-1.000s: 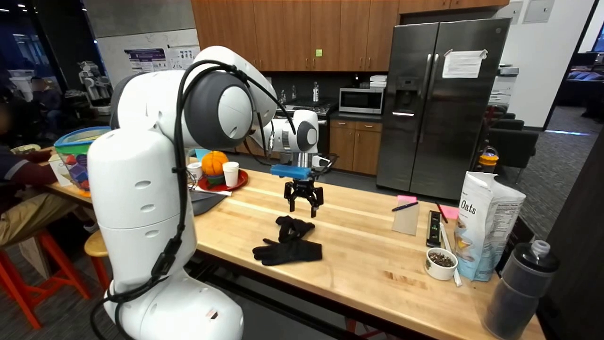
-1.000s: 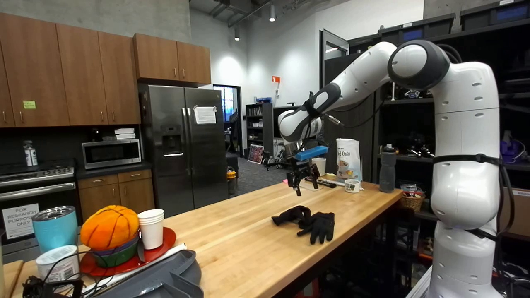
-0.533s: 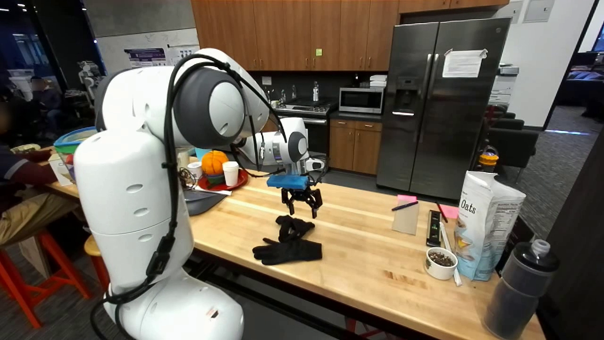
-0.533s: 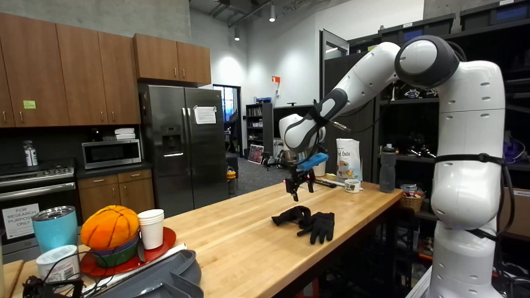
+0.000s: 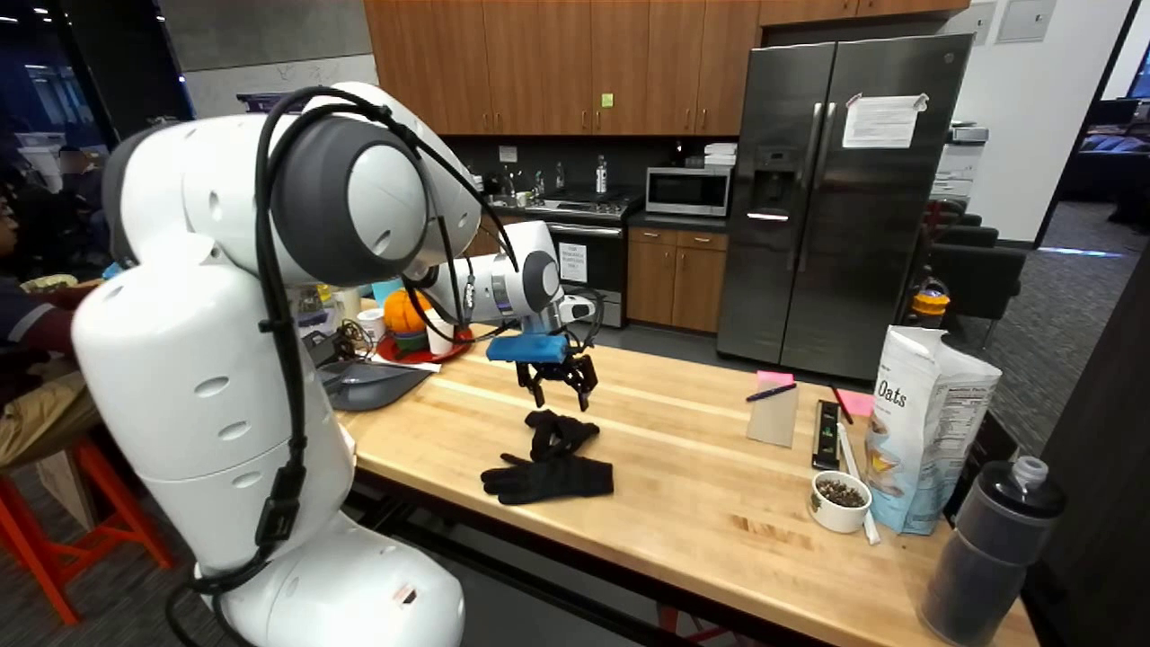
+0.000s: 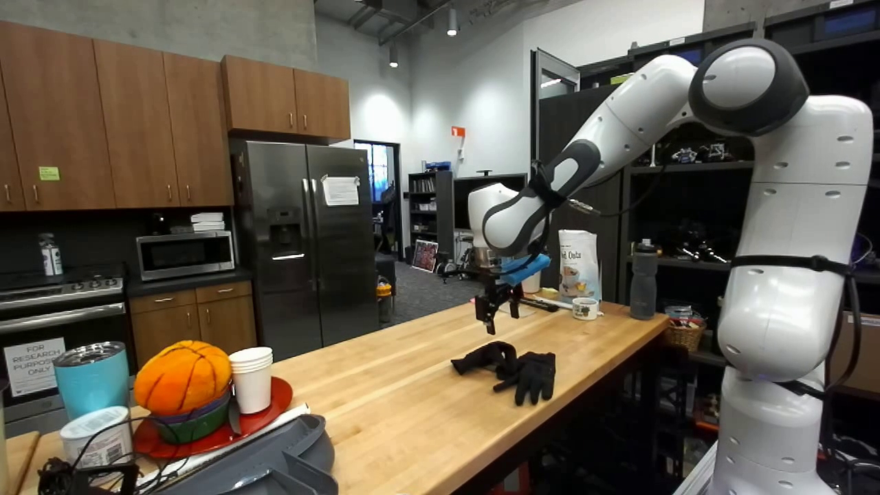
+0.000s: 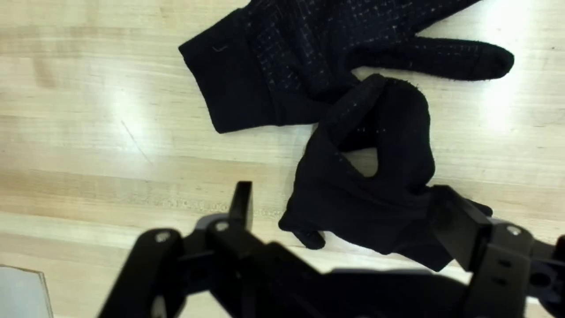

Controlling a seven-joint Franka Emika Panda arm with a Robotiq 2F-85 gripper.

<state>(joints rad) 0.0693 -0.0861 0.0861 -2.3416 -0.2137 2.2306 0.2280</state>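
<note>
Two black gloves lie on the wooden table. One is crumpled with a loop-like gap, seen in both exterior views point(image 5: 561, 438) point(image 6: 487, 355) and in the wrist view point(image 7: 362, 207). The other lies flat with its fingers spread point(image 5: 552, 483) point(image 6: 535, 377) and is partly cut off at the top of the wrist view point(image 7: 300, 62). My gripper point(image 5: 561, 402) point(image 6: 502, 321) is open and empty, pointing down above the crumpled glove and apart from it. In the wrist view, the gripper's fingers point(image 7: 342, 196) stand wide on either side of most of that glove.
An oats bag point(image 5: 930, 431), a grey bottle point(image 5: 988, 557), a small white bowl point(image 5: 840, 518) and a notepad point(image 5: 773, 418) with a pen are at one table end. A red plate point(image 6: 278, 402) with cups and a plush pumpkin point(image 6: 182, 378), and a grey tray point(image 6: 275, 457), are at the other.
The arm has swung back, and the gripper has shifted left in an exterior view and slightly lower in the other view, tilting a little. It stays open. The gloves have not moved.
</note>
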